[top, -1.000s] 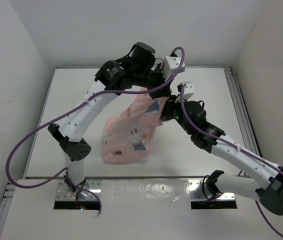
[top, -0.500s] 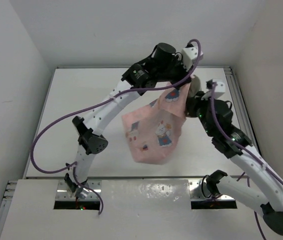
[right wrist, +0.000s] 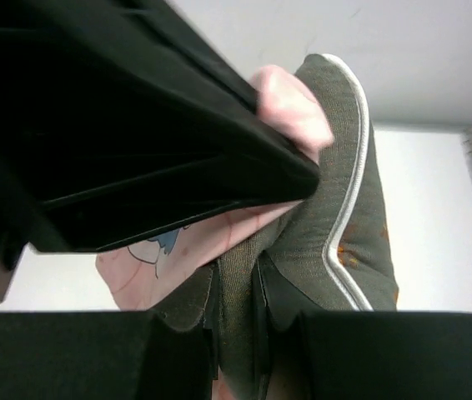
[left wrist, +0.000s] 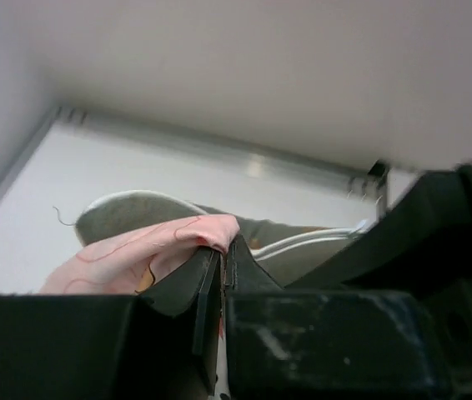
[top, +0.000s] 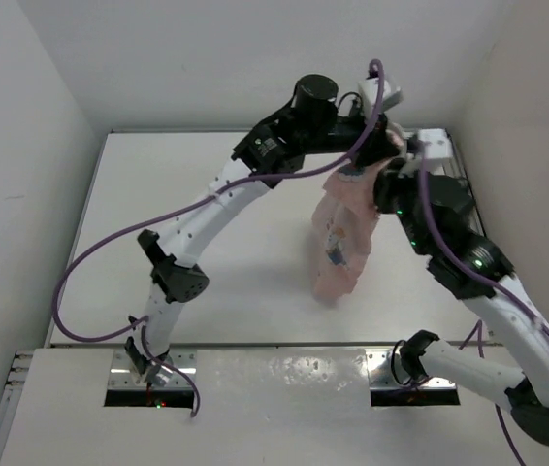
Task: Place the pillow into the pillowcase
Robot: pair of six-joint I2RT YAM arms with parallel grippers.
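Observation:
The pink rabbit-print pillowcase (top: 340,241) hangs in the air over the table's right back part, gathered narrow. My left gripper (top: 360,163) holds its top edge. In the left wrist view that gripper (left wrist: 223,248) is shut on a fold of the pillowcase (left wrist: 136,254), with the olive pillow (left wrist: 303,248) and its pale piping just behind. My right gripper (top: 388,186) is close beside it. In the right wrist view the right gripper (right wrist: 234,287) is shut on the pillow (right wrist: 336,208), whose end sticks out of the pillowcase (right wrist: 186,242). From above the pillow is hidden.
The white table (top: 207,243) is boxed in by pale walls at the left, back and right. A metal rail (top: 461,189) runs along its right edge, close to the grippers. Purple cables loop off both arms.
Both arms have swung right and toward the back, carrying the pillowcase from the table's middle to its right side. The cloth now hangs narrower and more upright.

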